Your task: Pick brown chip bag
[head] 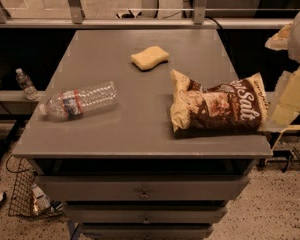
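Crinkles all over the brown chip bag (217,106) suggest to us that it is light, soft and puffed with air, probably slippery and easy to crush. We would take it across the middle or by a pale yellow end seam. It lies flat at the right front corner of the worktop (140,124), its right end at the edge. The tool (292,96) hangs just beyond that end, at the far right of our view; it is apart. A yellow sponge (150,58) and a clear bottle (80,100) lie farther left.
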